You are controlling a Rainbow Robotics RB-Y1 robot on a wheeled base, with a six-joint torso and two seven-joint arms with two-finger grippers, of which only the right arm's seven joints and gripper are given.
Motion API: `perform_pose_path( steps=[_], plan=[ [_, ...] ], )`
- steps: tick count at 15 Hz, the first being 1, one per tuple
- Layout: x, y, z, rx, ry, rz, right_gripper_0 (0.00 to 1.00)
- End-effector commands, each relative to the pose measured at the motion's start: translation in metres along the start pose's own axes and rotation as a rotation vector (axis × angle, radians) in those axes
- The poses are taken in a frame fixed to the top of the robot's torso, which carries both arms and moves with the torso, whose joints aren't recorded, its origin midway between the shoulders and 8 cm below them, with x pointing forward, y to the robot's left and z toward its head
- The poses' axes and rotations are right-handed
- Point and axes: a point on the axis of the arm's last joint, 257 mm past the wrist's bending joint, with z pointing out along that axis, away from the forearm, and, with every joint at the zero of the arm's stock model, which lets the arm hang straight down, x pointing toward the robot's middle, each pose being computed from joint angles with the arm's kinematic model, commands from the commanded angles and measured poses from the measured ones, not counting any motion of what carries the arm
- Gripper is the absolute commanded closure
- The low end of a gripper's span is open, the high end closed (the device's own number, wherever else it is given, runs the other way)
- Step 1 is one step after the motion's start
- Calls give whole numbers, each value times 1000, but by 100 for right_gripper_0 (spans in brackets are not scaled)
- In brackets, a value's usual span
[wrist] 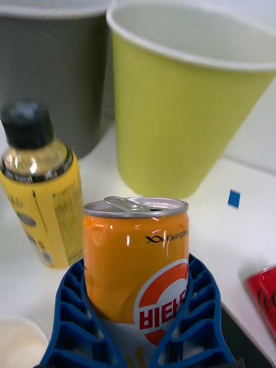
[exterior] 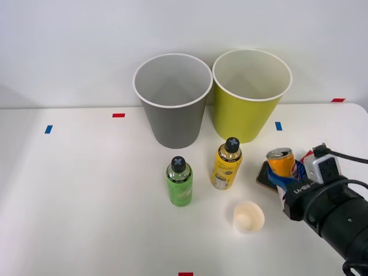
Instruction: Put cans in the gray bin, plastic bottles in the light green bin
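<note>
Orange-yellow metal can [wrist: 135,261], upright, is clamped between the blue ribbed fingers of the right gripper [wrist: 135,322], near the yellow-green tapered bin [exterior: 251,95]. Yellow black-capped bottle [exterior: 226,164] and white paper cup [exterior: 248,217] are beside the can. Red can [wrist: 263,299] is seen in the wrist view.

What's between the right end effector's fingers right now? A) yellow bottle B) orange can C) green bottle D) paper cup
B: in the wrist view the blue ribbed fingers wrap both sides of the orange can, with the right end effector holding that can above the table.
</note>
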Motion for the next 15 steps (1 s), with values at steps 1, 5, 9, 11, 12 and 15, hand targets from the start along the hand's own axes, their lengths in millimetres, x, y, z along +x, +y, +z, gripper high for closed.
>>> perform_pose_path(
  steps=[1,5,9,11,12,15],
  plan=[
    [-51,-4,-6,-34,-181,79,100],
    [-115,6,-3,-126,-342,185,100],
    [-164,15,12,-224,-432,280,100],
    [-184,21,29,-250,-472,301,100],
    [-195,21,34,-259,-494,300,100],
    [-232,38,50,-323,-551,332,100]
  ],
)
